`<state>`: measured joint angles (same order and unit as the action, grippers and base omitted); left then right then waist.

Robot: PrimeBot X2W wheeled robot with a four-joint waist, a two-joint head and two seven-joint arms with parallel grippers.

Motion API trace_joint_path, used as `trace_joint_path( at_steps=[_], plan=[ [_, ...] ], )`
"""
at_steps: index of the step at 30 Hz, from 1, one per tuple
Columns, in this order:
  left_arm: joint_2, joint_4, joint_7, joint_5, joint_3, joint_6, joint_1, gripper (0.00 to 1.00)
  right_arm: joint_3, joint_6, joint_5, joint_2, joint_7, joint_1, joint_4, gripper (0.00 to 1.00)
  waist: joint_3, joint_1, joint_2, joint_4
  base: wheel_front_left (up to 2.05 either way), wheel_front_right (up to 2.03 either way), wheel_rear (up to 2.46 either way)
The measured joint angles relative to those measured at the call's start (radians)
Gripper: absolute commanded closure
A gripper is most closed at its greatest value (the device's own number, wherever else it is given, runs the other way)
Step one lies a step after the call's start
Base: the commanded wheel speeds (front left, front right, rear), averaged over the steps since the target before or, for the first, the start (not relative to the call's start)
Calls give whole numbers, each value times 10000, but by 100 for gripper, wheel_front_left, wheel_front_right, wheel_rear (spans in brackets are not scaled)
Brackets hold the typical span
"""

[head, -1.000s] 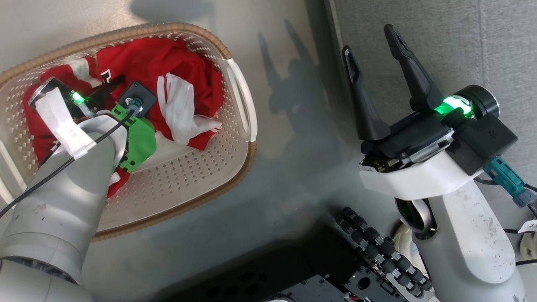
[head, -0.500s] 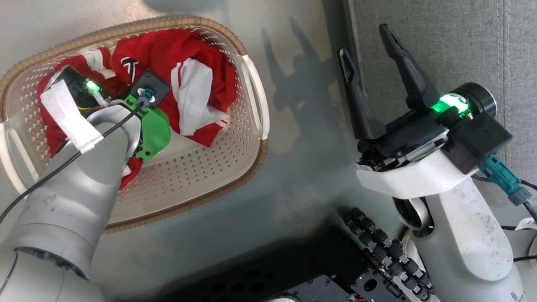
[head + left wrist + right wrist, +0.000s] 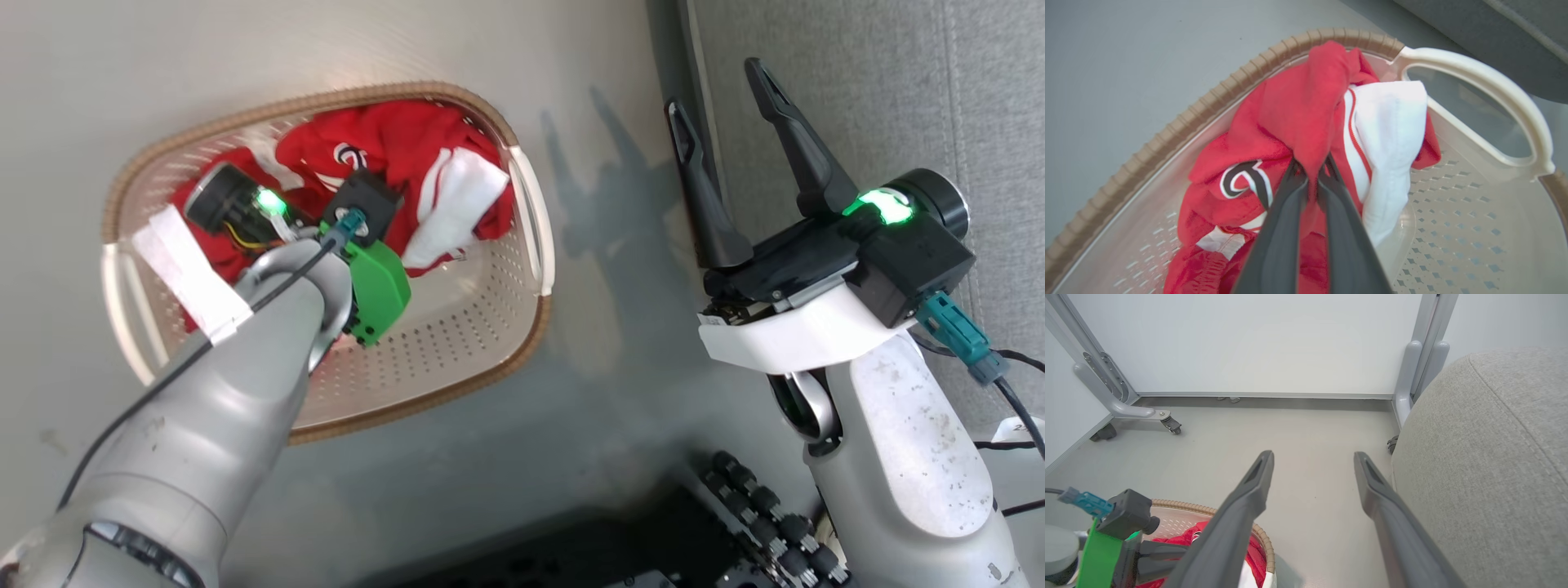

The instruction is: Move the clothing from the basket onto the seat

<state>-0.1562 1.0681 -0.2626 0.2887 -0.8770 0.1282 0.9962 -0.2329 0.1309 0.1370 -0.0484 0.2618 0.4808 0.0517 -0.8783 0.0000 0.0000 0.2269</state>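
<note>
left gripper (image 3: 1310,173) is pinching a fold of the soft bright red sportswear clothing with white trim (image 3: 1294,102), with the jaws nearly together on the fabric. The clothing is sitting bunched at one end of the cream perforated plastic basket with brown woven-look rim (image 3: 1167,134), against the wall by the white side handle (image 3: 1494,85). right gripper (image 3: 714,86) is hanging wide and empty by the edge of the large grey upholstered seat (image 3: 1486,457).

Risks, my read:
- The grip is biting one thin fold, so the fabric may be slipping out on the lift.
- Trailing cloth may be snagging the rim or handle and dragging the light basket along.

Room: the bare grey floor (image 3: 1306,428) between basket and seat is lying open. The seat edge is rounded. The right arm is sitting near the transfer path.
</note>
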Motion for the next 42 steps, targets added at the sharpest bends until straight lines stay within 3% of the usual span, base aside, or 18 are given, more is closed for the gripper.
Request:
trace_joint_path(
  at_steps=[9,15,31,42],
  plan=[
    [-94,-1457,2,581,173,4,-1206,100,226,0,-196,2,0,-434,-468,0,1321,0,0,-517,0,0,0],
    [-4,-2700,0,658,874,6,-2252,100,456,0,-410,4,0,-1061,-888,0,2490,0,0,-991,0,0,0],
    [46,-5666,2,-23,2882,6,-4230,100,506,0,-420,2,2,-2253,-1390,0,5276,0,0,-2011,0,0,0],
    [125,-7584,-13,-437,3519,6,-4621,100,520,0,-217,2,0,-2947,-1490,0,6783,0,0,-2481,0,0,0]
  ],
)
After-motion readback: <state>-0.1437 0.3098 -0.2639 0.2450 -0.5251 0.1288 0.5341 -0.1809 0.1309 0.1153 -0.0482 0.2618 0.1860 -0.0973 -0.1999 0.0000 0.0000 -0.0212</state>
